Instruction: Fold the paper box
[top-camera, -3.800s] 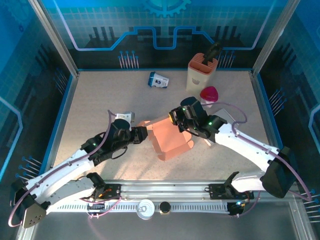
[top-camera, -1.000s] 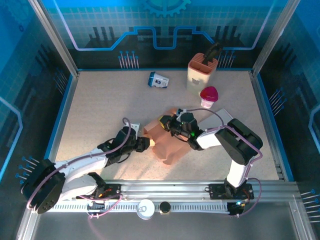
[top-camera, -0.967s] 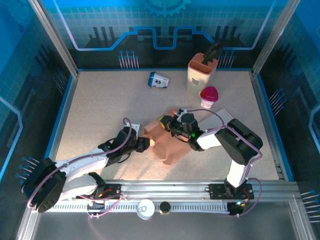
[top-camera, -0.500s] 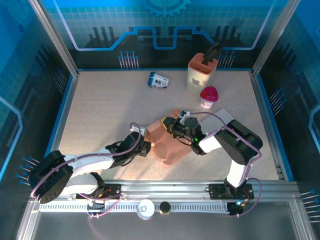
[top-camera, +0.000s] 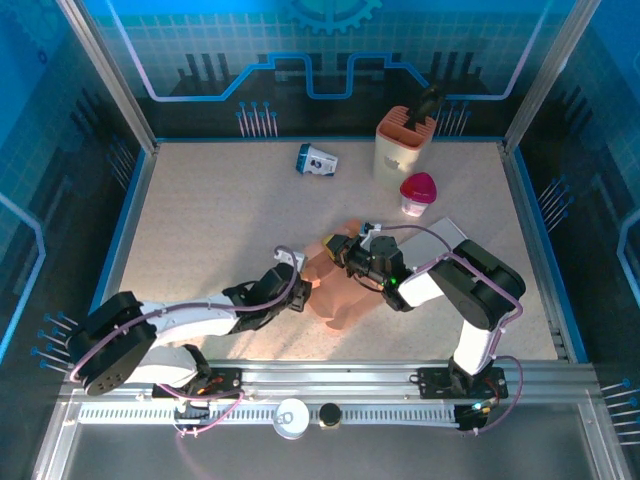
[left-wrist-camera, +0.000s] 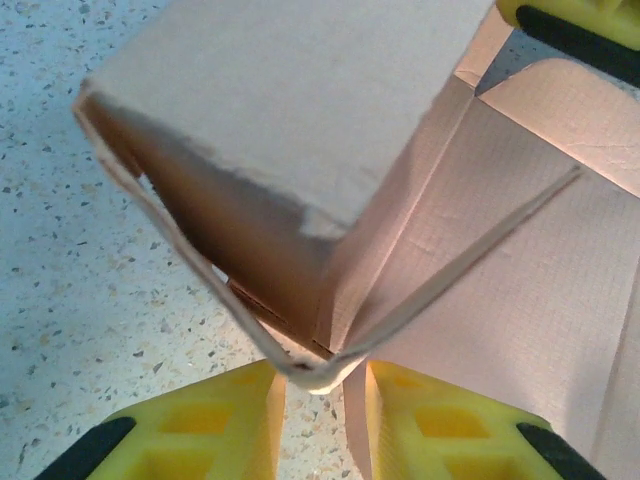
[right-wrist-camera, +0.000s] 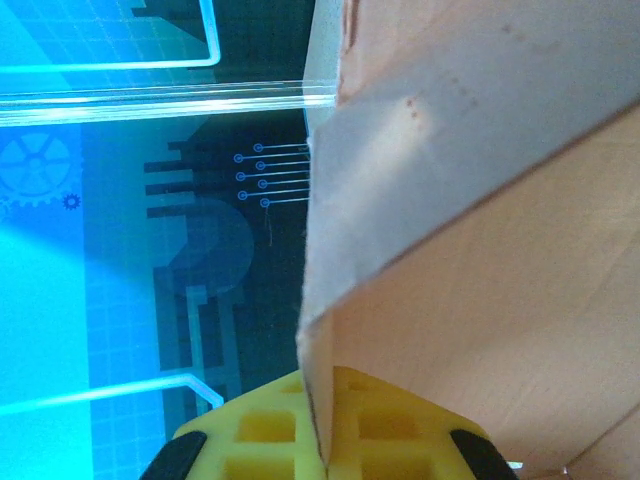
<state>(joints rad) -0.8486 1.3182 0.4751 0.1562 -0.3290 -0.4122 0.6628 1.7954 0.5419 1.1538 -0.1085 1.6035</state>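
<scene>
- Left end effector (left-wrist-camera: 318, 395): part open, just short of the folded lower corner of the paper box (left-wrist-camera: 300, 120).
- Paper box: near the middle of the table (top-camera: 200, 220), half-erected, held by the right arm only.
- Right end effector (right-wrist-camera: 318, 445): pressed together on a wall edge.
- Step: raising a side wall; next, likely crease it upright.

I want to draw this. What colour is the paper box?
The paper box is a plain pale peachy pink. It shows best in the left wrist view.
</scene>
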